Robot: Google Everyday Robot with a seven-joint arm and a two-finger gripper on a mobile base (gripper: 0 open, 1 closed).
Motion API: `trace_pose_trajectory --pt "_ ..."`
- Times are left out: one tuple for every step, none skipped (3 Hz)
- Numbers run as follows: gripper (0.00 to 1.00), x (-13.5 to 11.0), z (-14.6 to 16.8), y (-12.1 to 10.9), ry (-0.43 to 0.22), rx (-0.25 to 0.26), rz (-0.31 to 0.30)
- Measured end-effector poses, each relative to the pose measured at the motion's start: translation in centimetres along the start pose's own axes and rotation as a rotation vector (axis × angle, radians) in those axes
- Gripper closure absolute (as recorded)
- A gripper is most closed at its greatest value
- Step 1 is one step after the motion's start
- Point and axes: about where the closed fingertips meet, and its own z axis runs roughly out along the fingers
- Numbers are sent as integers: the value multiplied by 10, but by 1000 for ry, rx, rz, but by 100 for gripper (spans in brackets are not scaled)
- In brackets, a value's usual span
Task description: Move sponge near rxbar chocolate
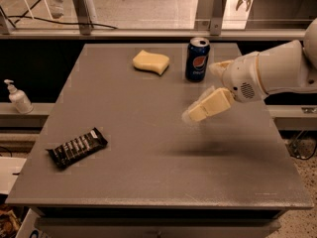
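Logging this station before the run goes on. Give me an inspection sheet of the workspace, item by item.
Surface: grey table, flat, no spills seen.
Job's things: sponge lies at the far edge, left of the can; rxbar chocolate lies near the front left corner, far from the sponge.
Clutter: Pepsi can, upright, at the far edge.
Grippers: gripper hovers over the table's right half, just in front of the can, fingers open, holding nothing.
Cables: black cable on the floor beyond the table.
Surroundings: pump bottle on the ledge to the left; metal rail behind the table.
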Motion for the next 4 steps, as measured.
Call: trace_pose_trajectory --pt "0 -17 35 -10 -16 7 12" --pt "0 -24 72 -19 -29 8 39" --pt "0 -28 100 -34 -52 19 66" --pt "0 -32 119 -55 -97 39 95"
